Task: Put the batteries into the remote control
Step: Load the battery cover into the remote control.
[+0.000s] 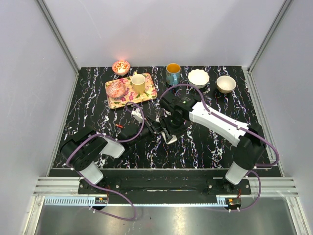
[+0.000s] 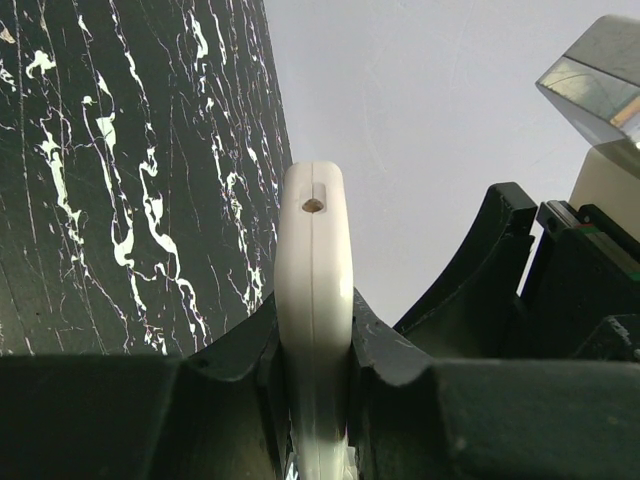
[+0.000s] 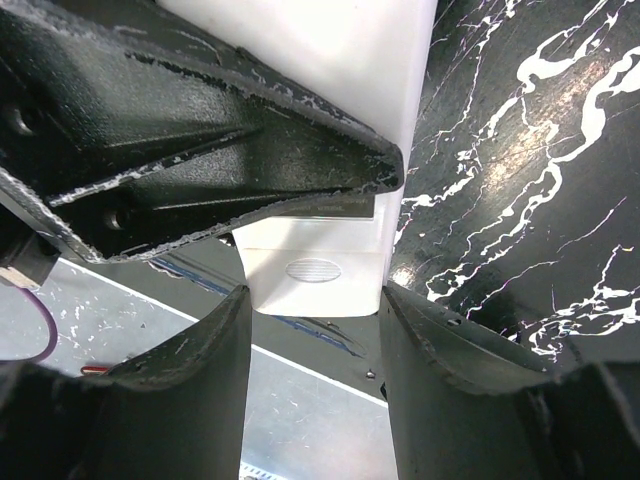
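The top camera looks steeply down from high behind the arm bases, taking in the whole table (image 1: pixel 195 152), remote (image 1: pixel 169 138) mid-frame. The left wrist camera sits right against the remote (image 2: pixel 313 290), edge-on. The right wrist camera, equally close, faces the remote (image 3: pixel 330 270) flat-on. All three share it.

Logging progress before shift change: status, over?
Left gripper shut on remote control, held edge-on. Right gripper straddling its end, grip unclear. Red battery on table, not loaded.
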Tool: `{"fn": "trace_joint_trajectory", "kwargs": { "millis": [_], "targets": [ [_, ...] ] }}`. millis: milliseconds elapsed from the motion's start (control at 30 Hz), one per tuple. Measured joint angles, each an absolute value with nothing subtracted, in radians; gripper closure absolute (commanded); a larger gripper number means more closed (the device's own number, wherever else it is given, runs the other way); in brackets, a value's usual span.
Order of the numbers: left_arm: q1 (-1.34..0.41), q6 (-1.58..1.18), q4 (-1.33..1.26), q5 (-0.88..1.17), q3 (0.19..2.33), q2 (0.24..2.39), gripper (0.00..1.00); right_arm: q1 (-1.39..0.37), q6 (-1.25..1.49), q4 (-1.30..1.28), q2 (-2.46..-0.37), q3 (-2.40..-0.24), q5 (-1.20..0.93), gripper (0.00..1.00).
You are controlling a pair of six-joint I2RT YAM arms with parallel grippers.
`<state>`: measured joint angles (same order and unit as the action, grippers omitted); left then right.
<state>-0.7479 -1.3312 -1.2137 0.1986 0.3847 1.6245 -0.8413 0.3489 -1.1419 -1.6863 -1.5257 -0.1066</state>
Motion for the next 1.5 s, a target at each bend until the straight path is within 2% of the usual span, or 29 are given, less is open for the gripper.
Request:
{"fn": "trace_joint_trajectory", "kwargs": {
  "millis": [133,333,567,867,1500],
  "targets": [
    [-0.752,-1.331,-1.213,0.198,0.387,1.625,1.0,-0.836,0.349,-1.148,-1.686,-1.527,-0.115,0.99],
    [-0.754,-1.332,-1.214,0.198,0.391,1.625,1.0,-0.833,0.348,-1.157,-1.686,-1.533,-0.118,0.84],
    [-0.754,-1.336,-1.211,0.197,0.393,1.625,1.0,-0.832,0.345,-1.158,-1.686,-1.533,-0.117,0.72],
    [-0.755,-1.336,-1.201,0.197,0.407,1.627,1.0,-0.83,0.337,-1.159,-1.685,-1.533,-0.101,0.68],
    [-0.758,-1.371,-1.208,0.196,0.413,1.634,1.0,-0.83,0.332,-1.176,-1.669,-1.544,-0.094,0.41]
  ]
}}
